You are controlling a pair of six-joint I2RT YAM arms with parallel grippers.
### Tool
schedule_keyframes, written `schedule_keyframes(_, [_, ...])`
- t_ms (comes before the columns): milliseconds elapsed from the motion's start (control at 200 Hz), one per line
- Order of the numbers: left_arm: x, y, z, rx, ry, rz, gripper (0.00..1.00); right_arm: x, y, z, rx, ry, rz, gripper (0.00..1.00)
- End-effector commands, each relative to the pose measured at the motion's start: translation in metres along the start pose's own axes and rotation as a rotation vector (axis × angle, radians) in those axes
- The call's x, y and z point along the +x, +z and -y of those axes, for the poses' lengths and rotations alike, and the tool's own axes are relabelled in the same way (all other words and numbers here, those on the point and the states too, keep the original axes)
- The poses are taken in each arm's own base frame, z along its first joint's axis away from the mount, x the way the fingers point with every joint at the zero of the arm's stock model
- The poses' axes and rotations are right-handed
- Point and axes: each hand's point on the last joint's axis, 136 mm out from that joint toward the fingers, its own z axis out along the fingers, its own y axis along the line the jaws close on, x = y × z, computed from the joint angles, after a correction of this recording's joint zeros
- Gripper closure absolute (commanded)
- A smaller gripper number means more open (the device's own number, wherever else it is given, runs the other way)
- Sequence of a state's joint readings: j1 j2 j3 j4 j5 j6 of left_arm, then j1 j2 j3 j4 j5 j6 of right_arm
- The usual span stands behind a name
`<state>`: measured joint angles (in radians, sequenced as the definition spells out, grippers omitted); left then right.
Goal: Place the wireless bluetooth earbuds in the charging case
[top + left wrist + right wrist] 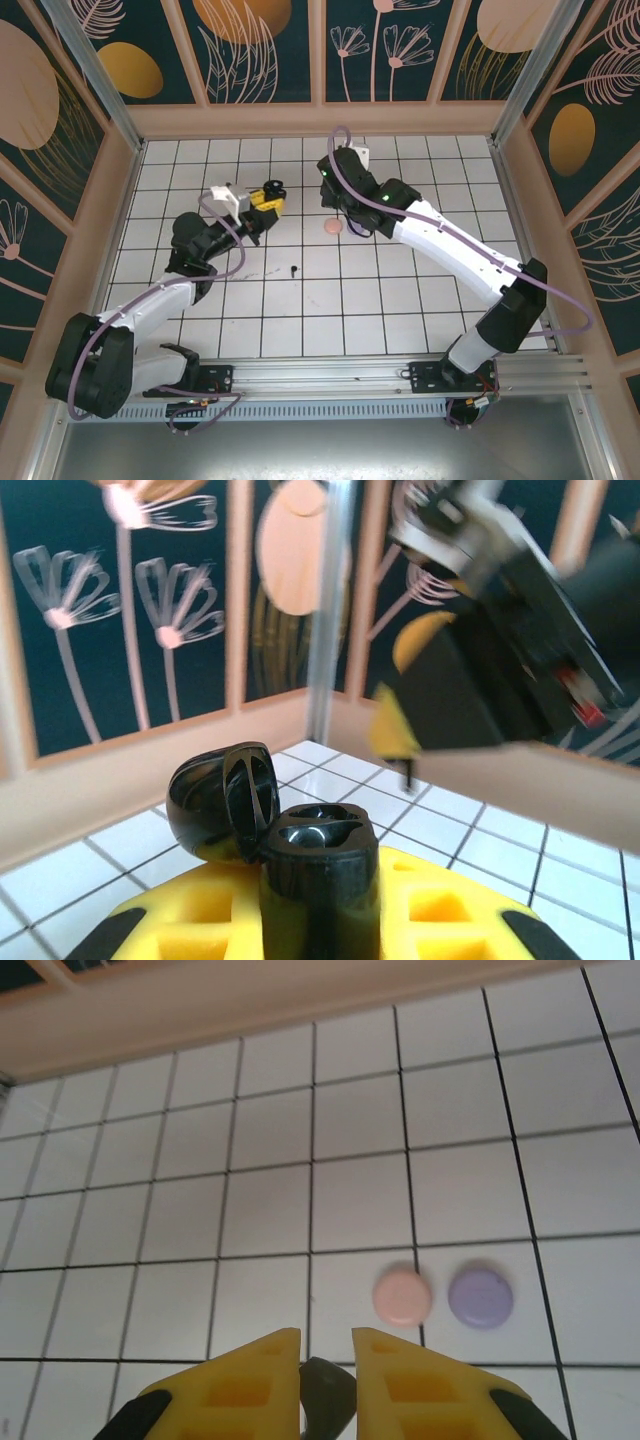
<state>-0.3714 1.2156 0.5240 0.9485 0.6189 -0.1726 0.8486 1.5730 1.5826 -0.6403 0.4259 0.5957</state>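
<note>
Left wrist: black case (320,880), lid (220,800) swung open, is clamped upright by the left jaws; what its wells hold cannot be told.
Right jaws: narrow; one black earbud (325,1390) is pinched between them.
Surface (400,300): a second earbud (293,269), black, lies apart.
Discs: one pink disc (402,1296), one lilac disc (481,1296), side by side.

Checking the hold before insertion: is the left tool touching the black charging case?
Touching. The left wrist view shows the open charging case pinched between the left tool's yellow fingers, with no gap either side.
</note>
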Motion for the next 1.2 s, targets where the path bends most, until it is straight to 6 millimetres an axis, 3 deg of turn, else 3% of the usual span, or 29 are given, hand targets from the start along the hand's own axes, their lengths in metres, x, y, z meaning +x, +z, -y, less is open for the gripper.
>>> schedule_keyframes(0, [0.000,0.005,0.026,0.099,0.197,0.033,1.00,-0.039,-0.026,-0.018,-0.089,-0.030,0.109,0.83])
schedule_keyframes(240, [-0.005,0.013,0.033,0.122,0.245,0.090,1.00,-0.049,-0.049,-0.047,-0.184,-0.106,0.184,0.83])
schedule_keyframes(611, [-0.016,0.026,0.038,0.162,0.235,0.147,1.00,-0.039,-0.068,-0.073,-0.243,-0.171,0.234,0.83])
schedule_keyframes(1196, [-0.023,0.028,0.040,0.175,0.227,0.162,1.00,-0.017,-0.077,-0.078,-0.221,-0.234,0.242,0.83])
